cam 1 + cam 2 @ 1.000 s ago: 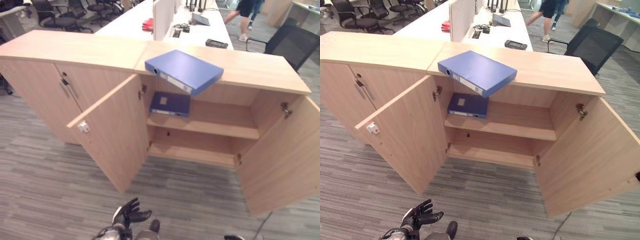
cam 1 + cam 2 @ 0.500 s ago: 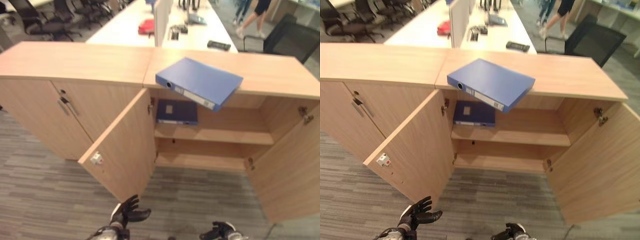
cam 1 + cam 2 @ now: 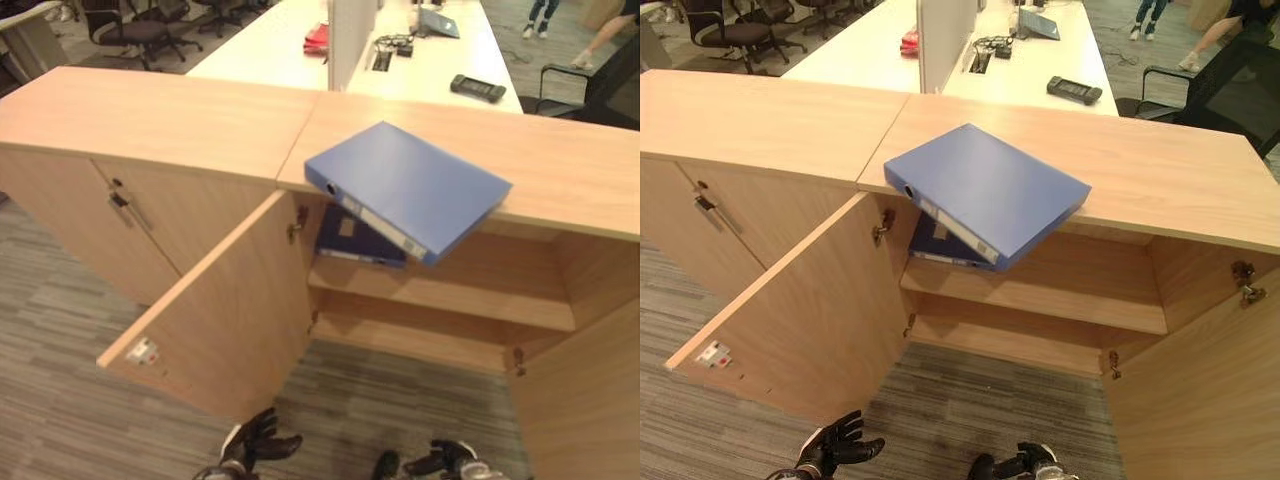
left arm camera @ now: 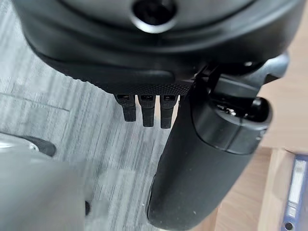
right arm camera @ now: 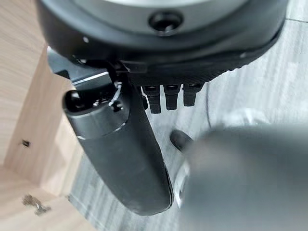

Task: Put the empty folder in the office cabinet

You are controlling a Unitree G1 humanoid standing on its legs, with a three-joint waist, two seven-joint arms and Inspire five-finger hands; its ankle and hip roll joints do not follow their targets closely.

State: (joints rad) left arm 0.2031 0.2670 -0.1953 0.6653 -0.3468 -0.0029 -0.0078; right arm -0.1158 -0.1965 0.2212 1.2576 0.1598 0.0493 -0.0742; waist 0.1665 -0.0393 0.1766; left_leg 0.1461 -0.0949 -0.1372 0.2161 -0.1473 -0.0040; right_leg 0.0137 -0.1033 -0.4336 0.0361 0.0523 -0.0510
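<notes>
A blue folder (image 3: pixel 405 185) lies flat on top of the wooden cabinet (image 3: pixel 560 170), one corner hanging over the front edge above the open compartment. A second blue folder (image 3: pixel 355 238) lies on the upper shelf (image 3: pixel 470 290) inside, at its left end. Both cabinet doors stand open; the left door (image 3: pixel 220 310) swings out toward me. My left hand (image 3: pixel 255 445) hangs low near the floor, fingers spread and holding nothing. My right hand (image 3: pixel 450 460) is also low, relaxed and empty. Both are well below and short of the folders.
A closed cabinet with metal handles (image 3: pixel 130 210) adjoins on the left. The right door (image 3: pixel 1200 400) opens out at lower right. Behind is a white desk (image 3: pixel 270 45) with a black device (image 3: pixel 477 88). Office chairs (image 3: pixel 130 25) and a person's legs (image 3: pixel 545 12) are farther back.
The whole view has shifted: the camera has come closer to the cabinet. The right hand has come further into sight at the bottom. The folder on top has not moved.
</notes>
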